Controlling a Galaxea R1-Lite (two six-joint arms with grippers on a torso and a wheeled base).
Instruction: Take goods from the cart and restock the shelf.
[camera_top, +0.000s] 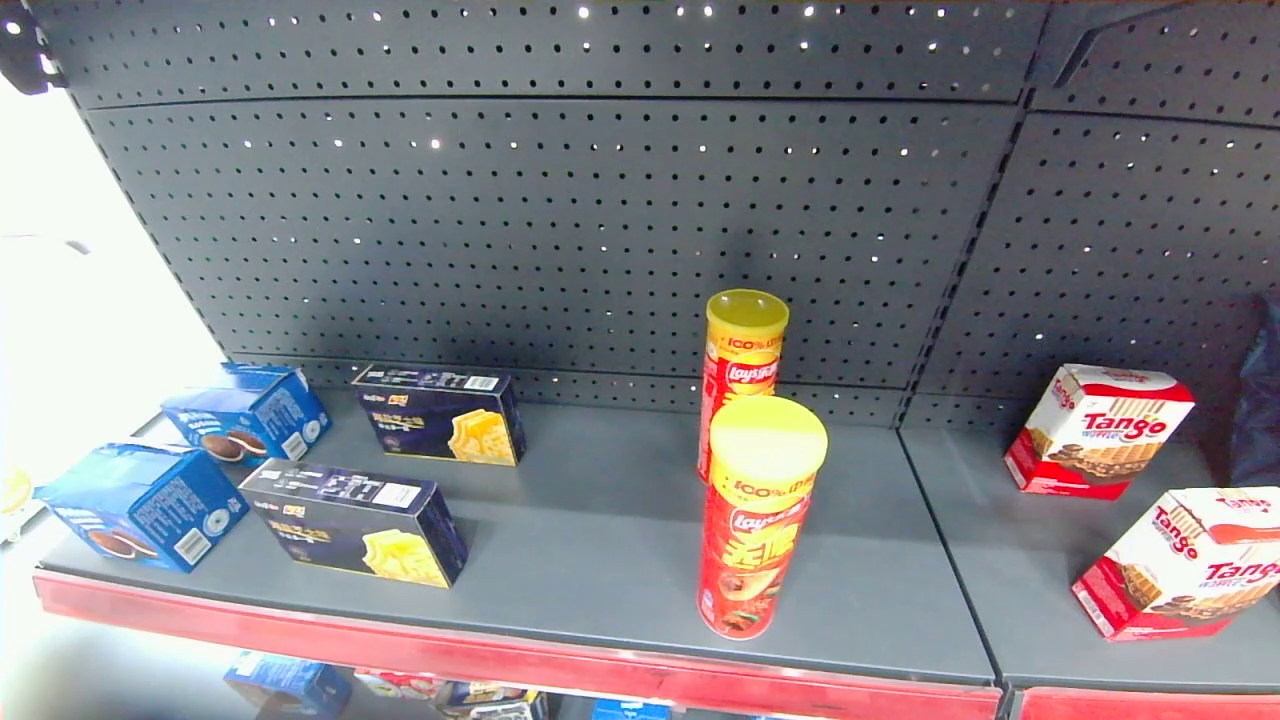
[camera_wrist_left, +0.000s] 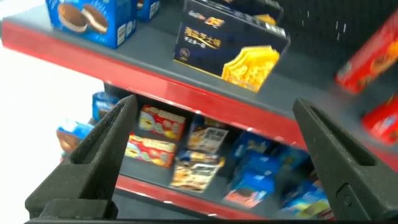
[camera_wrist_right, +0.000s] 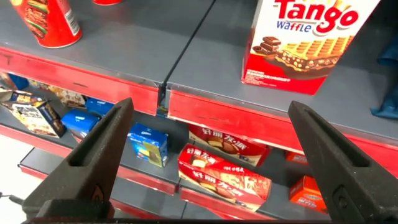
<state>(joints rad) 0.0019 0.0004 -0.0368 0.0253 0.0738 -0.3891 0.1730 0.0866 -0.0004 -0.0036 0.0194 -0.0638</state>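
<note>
Left tool (camera_wrist_left: 214, 101): it is hanging wide open with nothing in its grasp, facing the red front lip of the shelf (camera_top: 600, 560); one dark blue box is sitting just behind that lip.
Right tool (camera_wrist_right: 211, 104): it is also gaping fully open and carrying nothing, facing the lip where two shelf boards are meeting at a seam.
Chip cans: two red cans with yellow lids are standing upright a little right of centre in the head view, the front can (camera_top: 755, 520) near the lip and the back can (camera_top: 740, 360) right behind it, partly hidden by it.
Dark blue boxes: two are lying on their long sides left of centre, the near box (camera_top: 360, 520) towards the lip and the far box (camera_top: 445, 412) close to the pegboard panel (camera_top: 550, 230).
Blue cookie boxes: two are sitting at the left edge of the frame, one (camera_top: 150, 505) near the lip and one (camera_top: 250, 410) further back.
Wafer boxes: two red and white ones are sitting on the right-hand board, one (camera_top: 1100, 430) towards the back and one (camera_top: 1190, 565) at the lower right, tilted and well apart from the cans.
Lower-tier packets (camera_wrist_left: 155, 134): assorted boxes are lying on the tier underneath, showing beyond both tools.
</note>
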